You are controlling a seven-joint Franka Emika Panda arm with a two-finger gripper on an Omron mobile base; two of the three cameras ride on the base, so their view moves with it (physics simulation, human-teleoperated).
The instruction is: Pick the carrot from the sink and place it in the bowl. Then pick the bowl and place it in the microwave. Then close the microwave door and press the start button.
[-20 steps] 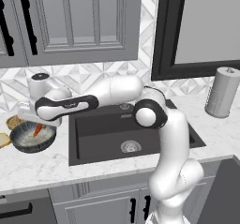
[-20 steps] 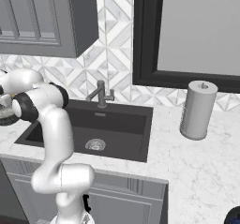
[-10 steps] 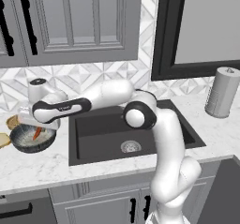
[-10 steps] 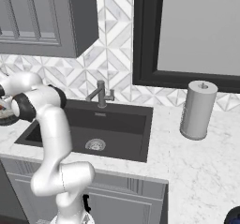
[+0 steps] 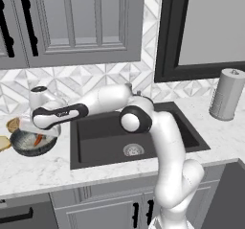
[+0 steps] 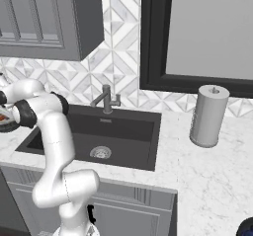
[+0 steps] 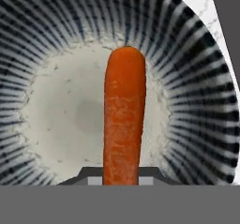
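Note:
The orange carrot (image 7: 123, 120) stands up from between my finger tips, and my gripper (image 7: 122, 177) is shut on it. Its far end points at the pale speckled floor of the bowl (image 7: 56, 120), whose streaked wall rings it. On the counter left of the sink (image 5: 107, 134), the bowl (image 5: 25, 147) sits under my gripper (image 5: 40, 131), with the carrot (image 5: 37, 140) reaching inside it. The sink (image 6: 116, 131) holds only its round drain. The microwave is out of view.
A smaller tan bowl (image 5: 13, 124) and a flat tan item (image 5: 3, 143) lie close beside the bowl. The grey faucet (image 6: 105, 99) stands behind the sink. A paper towel roll (image 5: 227, 95) stands on the counter at the right. Cabinet doors hang above.
My hand has come down over the bowl and shifted slightly left, carrying the carrot lower into it. The bowl has stayed put.

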